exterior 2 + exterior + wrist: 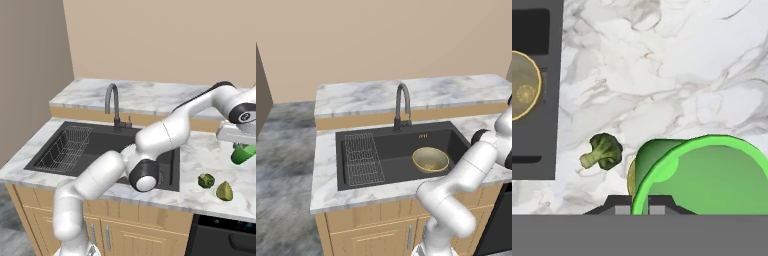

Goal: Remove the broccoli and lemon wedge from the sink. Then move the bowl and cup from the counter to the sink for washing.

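Observation:
My gripper point(241, 146) is shut on the bright green cup point(243, 154), which hangs tilted above the counter point(200, 150) to the right of the sink point(396, 145). In the hand view the cup point(707, 175) looms large just past my gripper point(640, 209). The tan-yellow bowl point(430, 159) lies in the right part of the black basin, and its rim point(522, 92) shows at the left of the hand view. The broccoli point(206, 180) and the lemon wedge point(224, 191) rest side by side on the marble below the cup. The broccoli point(603, 151) lies just left of the cup; the cup mostly hides the wedge there.
A dark curved faucet point(402, 105) stands behind the basin and a wire rack point(362, 159) fills its left part. A raised marble ledge point(421, 92) runs along the back. A dark appliance front point(225, 235) sits under the counter's right end.

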You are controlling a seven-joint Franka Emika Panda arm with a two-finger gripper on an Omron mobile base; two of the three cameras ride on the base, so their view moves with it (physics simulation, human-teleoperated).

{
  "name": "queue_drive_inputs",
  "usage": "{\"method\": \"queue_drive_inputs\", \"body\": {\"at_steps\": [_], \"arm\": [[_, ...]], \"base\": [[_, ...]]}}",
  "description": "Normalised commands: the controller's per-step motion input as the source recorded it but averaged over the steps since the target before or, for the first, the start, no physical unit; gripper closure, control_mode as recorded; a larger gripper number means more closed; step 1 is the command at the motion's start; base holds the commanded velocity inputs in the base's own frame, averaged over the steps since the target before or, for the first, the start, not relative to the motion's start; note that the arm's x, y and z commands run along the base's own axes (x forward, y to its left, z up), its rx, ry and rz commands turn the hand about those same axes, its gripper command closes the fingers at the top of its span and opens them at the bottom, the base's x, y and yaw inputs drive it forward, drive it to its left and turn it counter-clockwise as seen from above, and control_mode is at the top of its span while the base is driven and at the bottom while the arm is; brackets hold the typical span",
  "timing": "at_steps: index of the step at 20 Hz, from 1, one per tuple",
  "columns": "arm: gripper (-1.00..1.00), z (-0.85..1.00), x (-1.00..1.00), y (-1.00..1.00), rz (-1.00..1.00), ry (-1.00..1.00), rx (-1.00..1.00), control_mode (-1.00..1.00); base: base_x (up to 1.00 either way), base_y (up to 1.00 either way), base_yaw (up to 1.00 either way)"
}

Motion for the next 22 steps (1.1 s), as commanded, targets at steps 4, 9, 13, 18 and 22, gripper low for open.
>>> {"method": "queue_drive_inputs", "body": {"at_steps": [4,9,13,18,22], "arm": [[1.00,0.01,-0.13,0.44,0.00,-0.10,-0.01,-1.00],[1.00,0.00,-0.16,0.48,0.00,-0.14,-0.06,-1.00],[1.00,-0.03,-0.13,0.52,0.00,-0.15,-0.09,-1.00],[1.00,-0.10,-0.10,0.53,0.00,-0.12,-0.11,-1.00],[1.00,-0.15,-0.09,0.55,0.00,-0.12,-0.12,-1.00]], "base": [[0.00,0.00,0.00],[0.00,0.00,0.00],[0.00,0.00,0.00],[0.00,0.00,0.00],[0.00,0.00,0.00]]}}
